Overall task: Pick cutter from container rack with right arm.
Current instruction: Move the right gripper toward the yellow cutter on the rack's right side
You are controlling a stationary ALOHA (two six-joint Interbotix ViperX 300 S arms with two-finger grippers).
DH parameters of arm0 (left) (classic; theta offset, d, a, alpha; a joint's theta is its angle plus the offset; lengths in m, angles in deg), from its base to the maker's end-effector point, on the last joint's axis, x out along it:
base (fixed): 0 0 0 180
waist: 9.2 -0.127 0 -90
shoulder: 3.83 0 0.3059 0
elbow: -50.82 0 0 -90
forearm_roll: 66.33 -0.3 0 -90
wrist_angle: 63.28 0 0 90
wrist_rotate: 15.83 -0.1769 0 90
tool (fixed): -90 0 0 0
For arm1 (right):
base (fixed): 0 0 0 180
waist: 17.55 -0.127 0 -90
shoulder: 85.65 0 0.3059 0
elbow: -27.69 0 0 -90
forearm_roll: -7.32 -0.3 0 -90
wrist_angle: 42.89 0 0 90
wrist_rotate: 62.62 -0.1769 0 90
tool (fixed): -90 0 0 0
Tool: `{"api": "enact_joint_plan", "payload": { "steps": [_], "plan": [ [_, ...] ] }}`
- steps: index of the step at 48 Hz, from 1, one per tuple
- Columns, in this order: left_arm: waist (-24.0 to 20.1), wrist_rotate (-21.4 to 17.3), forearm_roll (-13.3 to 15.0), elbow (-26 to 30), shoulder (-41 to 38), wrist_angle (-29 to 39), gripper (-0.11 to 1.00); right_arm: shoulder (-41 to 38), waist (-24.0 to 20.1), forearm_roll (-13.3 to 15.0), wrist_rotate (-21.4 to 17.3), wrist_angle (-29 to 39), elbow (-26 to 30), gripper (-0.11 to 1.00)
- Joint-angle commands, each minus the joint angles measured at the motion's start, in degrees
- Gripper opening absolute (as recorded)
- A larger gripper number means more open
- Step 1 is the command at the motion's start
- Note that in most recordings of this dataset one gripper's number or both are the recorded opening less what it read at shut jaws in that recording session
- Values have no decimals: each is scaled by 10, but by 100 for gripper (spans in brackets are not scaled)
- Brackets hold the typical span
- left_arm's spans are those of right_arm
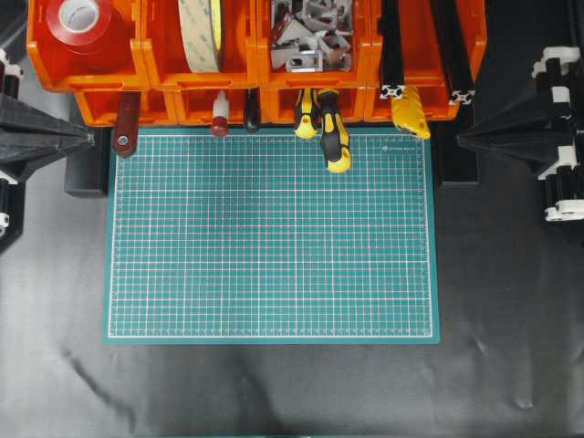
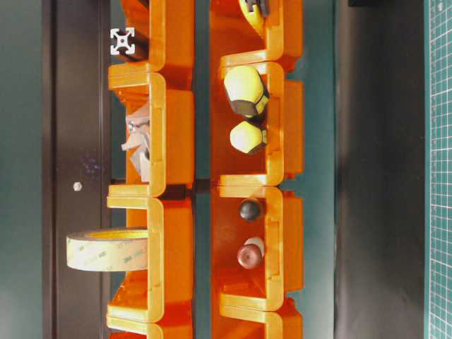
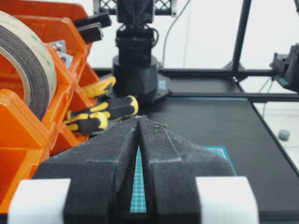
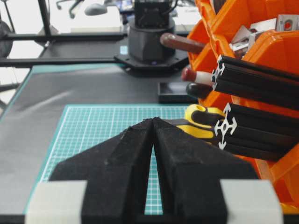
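Green mat (image 1: 274, 255) below cutter (image 1: 410, 111)

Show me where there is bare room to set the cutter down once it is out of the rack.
The green mat is bare from its near edge up to the screwdriver handles. Crowded: the mat's far edge under the container rack, where the handles and the cutter overhang.

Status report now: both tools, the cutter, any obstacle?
Left tool shut, right tool shut, both empty. Cutter sits in container rack. Black rails above it.
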Motion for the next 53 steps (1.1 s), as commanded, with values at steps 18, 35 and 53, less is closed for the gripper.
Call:
{"api": "enact_joint_plan", "payload": {
  "steps": [18,35,53],
  "plan": [
    [18,35,-18,134,15,137,0,20,-12,-6,-8,186,98,0],
    [33,36,-18,137,10,141,0,-31,-87,-4,-13,443,237,0],
    [47,37,-18,139,-12,139,0,-214,-212,165,-79,696,387,0]
  ]
}}
